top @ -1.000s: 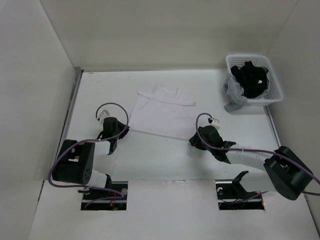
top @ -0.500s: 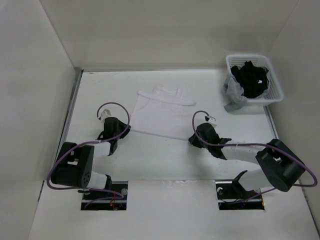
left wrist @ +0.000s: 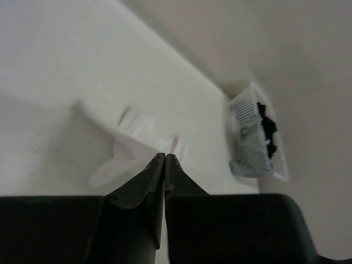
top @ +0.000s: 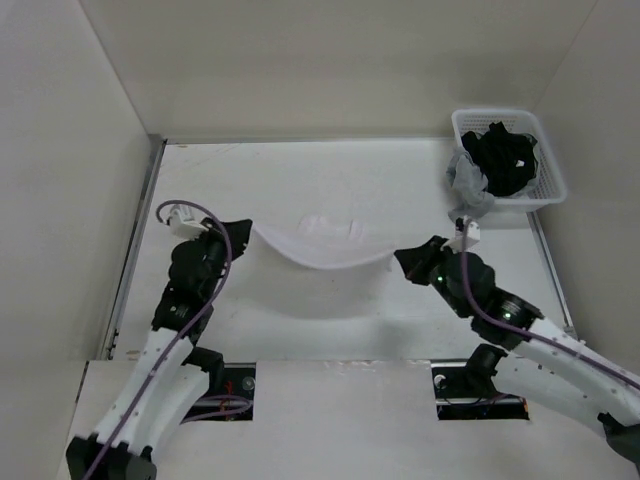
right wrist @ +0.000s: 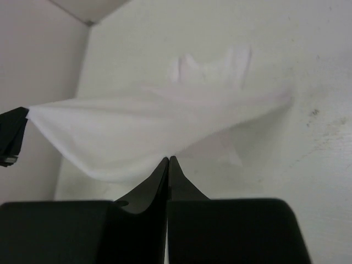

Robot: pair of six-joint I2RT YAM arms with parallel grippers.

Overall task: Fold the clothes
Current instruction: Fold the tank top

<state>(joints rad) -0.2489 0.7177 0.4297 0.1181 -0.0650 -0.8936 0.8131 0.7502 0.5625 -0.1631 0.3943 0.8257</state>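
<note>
Both arms lifted, wrists angled inward. Left tool [top: 243, 228] and right tool [top: 399, 261] each pinch a corner of the white sleeveless shirt [top: 320, 252], which sags between them over the worktop [top: 300, 315].

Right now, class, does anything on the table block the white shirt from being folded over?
Nothing visible does. The left fingers and right fingers pinch the shirt, stretched between them; the basket stands apart in the far right corner.

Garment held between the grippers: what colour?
Plain white garment; best in the right wrist view.
</note>
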